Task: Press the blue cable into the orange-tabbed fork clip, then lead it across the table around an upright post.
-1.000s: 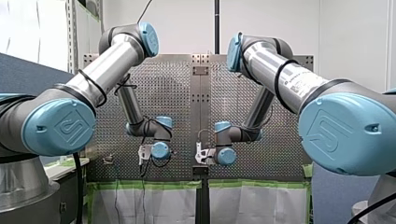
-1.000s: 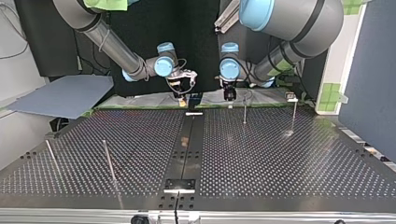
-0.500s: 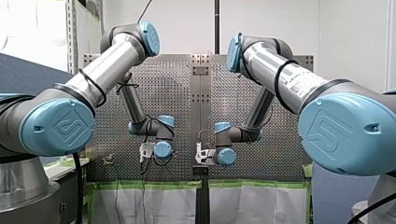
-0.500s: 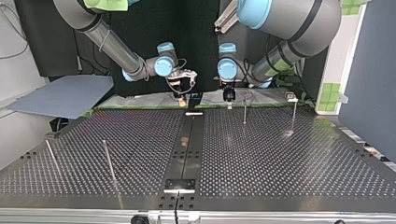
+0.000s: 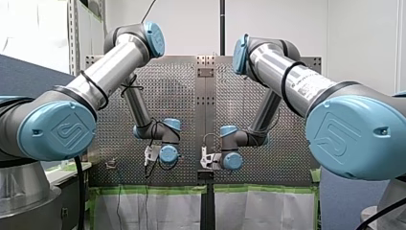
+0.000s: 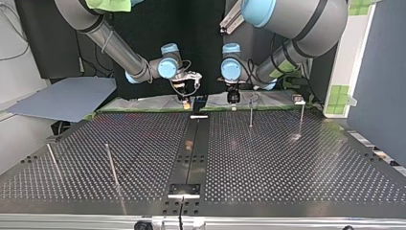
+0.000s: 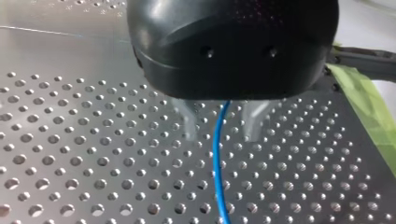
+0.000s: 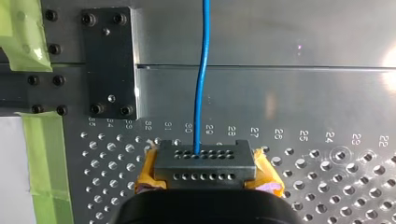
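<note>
I count one blue cable (image 8: 201, 79); four upright posts (image 6: 250, 114) on the table (image 6: 287, 167), two by the edge at my arms, two near an opposite corner; two claws, left claw (image 7: 220, 135) and right claw (image 8: 208, 173).

looks across the perforated desk (image 6: 287, 163). finds my right gripper (image 6: 186, 99) left of the middle seam (image 6: 194, 143), my left gripper (image 6: 233, 99) just right of it, both low at the far edge. counts two upright posts (image 6: 250, 112) far right, two near left. notes a grey-blue sheet (image 6: 67, 98) off the left corner.
</note>
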`<state>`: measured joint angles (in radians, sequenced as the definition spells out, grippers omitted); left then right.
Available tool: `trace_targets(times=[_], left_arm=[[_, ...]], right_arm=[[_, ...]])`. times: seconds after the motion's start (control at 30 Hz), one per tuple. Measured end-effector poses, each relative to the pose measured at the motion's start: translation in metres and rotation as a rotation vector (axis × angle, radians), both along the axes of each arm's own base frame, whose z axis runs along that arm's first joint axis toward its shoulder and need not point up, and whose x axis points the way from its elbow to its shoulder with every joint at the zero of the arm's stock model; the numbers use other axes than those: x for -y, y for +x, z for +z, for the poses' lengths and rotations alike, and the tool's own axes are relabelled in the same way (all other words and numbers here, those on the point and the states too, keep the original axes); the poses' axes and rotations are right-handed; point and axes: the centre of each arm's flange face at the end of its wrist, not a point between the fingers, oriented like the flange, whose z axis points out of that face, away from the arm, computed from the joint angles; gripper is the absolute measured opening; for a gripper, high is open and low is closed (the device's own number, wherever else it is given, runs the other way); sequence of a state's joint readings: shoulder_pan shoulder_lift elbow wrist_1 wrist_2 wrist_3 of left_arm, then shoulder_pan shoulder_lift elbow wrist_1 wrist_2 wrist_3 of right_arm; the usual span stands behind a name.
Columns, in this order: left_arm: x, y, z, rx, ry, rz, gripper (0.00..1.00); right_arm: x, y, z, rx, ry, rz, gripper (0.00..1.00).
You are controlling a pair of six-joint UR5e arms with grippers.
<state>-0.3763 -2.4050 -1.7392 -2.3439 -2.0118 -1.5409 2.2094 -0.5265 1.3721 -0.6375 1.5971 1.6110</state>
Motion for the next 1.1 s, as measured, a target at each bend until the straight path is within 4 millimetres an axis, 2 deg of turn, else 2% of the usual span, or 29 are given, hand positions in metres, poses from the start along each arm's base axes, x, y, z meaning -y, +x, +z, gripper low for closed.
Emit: trace_targets(times=[0.73, 0.9, 1.1], left_arm=[[0.008, -0.005, 0.004, -0.009, 0.004, -0.018, 0.00], [0.015, -0.007, 0.025, 0.003, -0.001, -0.031, 0.00], [0.027, -0.010, 0.057, 0.032, -0.044, -0.046, 0.00]], right_arm=[[0.003, 0.000, 0.001, -0.008, -0.001, -0.003, 0.00], [0.010, 0.000, 0.015, -0.037, -0.015, -0.023, 0.00], [0.013, 0.001, 0.047, -0.062, -0.025, -0.039, 0.00]])
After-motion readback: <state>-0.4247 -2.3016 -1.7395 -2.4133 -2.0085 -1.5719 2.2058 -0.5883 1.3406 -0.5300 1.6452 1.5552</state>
